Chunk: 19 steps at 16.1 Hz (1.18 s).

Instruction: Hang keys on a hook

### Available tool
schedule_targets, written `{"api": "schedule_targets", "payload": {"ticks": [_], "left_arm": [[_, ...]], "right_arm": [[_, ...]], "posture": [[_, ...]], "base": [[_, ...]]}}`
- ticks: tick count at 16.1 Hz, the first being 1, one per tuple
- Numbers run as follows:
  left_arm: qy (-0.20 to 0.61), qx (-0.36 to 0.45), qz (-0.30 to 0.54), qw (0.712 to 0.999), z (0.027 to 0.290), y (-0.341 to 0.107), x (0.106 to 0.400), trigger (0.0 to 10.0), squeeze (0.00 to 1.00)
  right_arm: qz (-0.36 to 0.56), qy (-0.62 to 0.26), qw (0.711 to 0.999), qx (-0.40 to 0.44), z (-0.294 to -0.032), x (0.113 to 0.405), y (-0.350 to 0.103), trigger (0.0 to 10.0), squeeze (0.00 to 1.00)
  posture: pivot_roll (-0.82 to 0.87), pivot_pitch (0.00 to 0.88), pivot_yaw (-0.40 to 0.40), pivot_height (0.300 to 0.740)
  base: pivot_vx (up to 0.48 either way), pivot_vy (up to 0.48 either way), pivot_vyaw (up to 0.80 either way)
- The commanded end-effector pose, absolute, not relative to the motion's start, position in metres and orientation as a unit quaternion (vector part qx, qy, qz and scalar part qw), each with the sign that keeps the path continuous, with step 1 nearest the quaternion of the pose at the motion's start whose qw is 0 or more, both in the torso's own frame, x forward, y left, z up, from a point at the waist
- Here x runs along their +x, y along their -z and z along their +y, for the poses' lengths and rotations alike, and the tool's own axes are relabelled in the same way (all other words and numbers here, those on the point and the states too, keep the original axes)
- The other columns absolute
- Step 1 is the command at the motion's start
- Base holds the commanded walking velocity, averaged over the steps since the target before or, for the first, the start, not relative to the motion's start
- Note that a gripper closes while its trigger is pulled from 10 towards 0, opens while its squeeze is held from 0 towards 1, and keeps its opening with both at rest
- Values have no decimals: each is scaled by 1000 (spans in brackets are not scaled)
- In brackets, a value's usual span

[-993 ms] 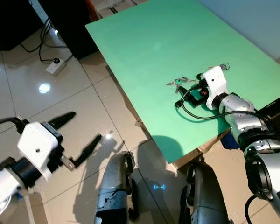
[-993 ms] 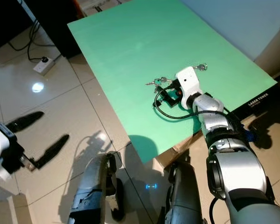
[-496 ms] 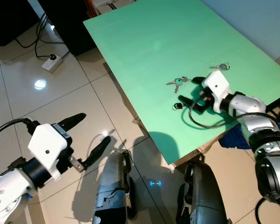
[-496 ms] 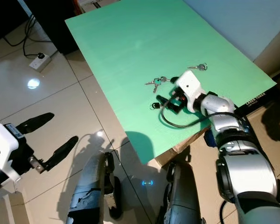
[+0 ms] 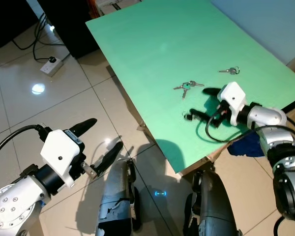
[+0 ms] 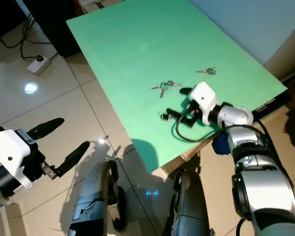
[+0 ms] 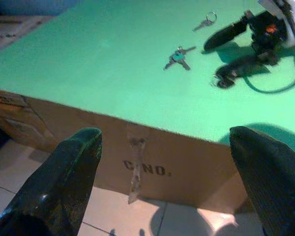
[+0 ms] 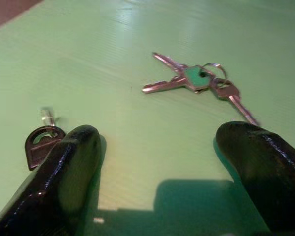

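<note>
The right gripper (image 5: pixel 204 104) lies low on the green worktop (image 5: pixel 152 44) with its two black fingers spread wide and nothing between them, one finger (image 8: pixel 64 177) just beside a small black-headed key (image 8: pixel 41 139) near the worktop's front edge, the other finger (image 8: pixel 258 169) pointing toward the bunch of keys (image 5: pixel 188 87) with the green head, which rests a little beyond the fingertips. A third, single key (image 5: pixel 229 71) lies farther back on the worktop, well apart from the rest. The likeliest slip, as I judge it, is that the fingers close on bare surface: the keys lie flat and thin, so the pads may skate over them or shove the bunch ahead instead of pinching it. A sweep by the near finger could also nudge the black-headed key off the front edge to the tiled floor (image 5: pixel 49 108). The gripper's own loose cable (image 5: pixel 214 138) loops above the worktop behind it and could drag across things as the arm shifts. The left gripper (image 5: pixel 96 143) hangs parted and empty over the floor, away from the work. No hook can be made out here, so carrying a poorly pinched ring any way risks dropping it.
</note>
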<state>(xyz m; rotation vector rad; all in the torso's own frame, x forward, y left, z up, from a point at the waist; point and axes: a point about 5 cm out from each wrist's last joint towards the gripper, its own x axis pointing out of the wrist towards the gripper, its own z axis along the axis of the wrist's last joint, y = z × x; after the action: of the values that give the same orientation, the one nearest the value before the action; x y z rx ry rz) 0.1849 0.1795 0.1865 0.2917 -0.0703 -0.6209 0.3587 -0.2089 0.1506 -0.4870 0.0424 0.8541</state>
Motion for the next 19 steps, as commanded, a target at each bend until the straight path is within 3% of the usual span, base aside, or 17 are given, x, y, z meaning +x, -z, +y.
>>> {"api": "schedule_targets", "payload": {"ticks": [1,6,8,10,12,13,14,18,19], "left_arm": [[303,142,-24,942,178,-180,185,10000,0],[295,121,-46,947,165,-169,195,10000,0],[293,114,-55,948,161,-167,200,10000,0],[288,114,-61,949,159,-165,205,10000,0],[282,120,-69,949,162,-168,209,10000,0],[279,123,-72,950,164,-171,209,10000,0],[275,127,-72,950,167,-173,208,10000,0],[267,138,-64,952,174,-174,199,10000,0],[267,138,-62,952,173,-174,198,10000,0]], "right_arm": [[33,-431,871,-234,-208,353,-141,10000,0],[-8,-389,883,-263,-237,350,-171,10000,0],[-54,-353,903,-239,-239,353,-188,10000,0],[-84,-352,918,-160,-224,356,-188,10000,0],[-78,-384,912,-119,-200,358,-177,10000,0],[-74,-393,910,-105,-193,360,-176,10000,141],[-66,-401,911,-74,-188,363,-175,10000,1000],[-4,-428,902,-52,-179,368,-164,10000,1000],[18,-443,894,-66,-177,367,-158,10000,47]], "posture": [[218,272,45,601],[121,211,-14,601],[97,199,-15,601],[98,200,3,601],[127,209,15,601],[135,214,16,601],[150,220,17,601],[193,245,9,601],[196,250,6,601]], "base": [[0,0,0],[0,0,0],[0,0,0],[0,0,0],[0,0,0],[0,0,0],[0,0,0],[0,0,0],[0,0,0]]}}
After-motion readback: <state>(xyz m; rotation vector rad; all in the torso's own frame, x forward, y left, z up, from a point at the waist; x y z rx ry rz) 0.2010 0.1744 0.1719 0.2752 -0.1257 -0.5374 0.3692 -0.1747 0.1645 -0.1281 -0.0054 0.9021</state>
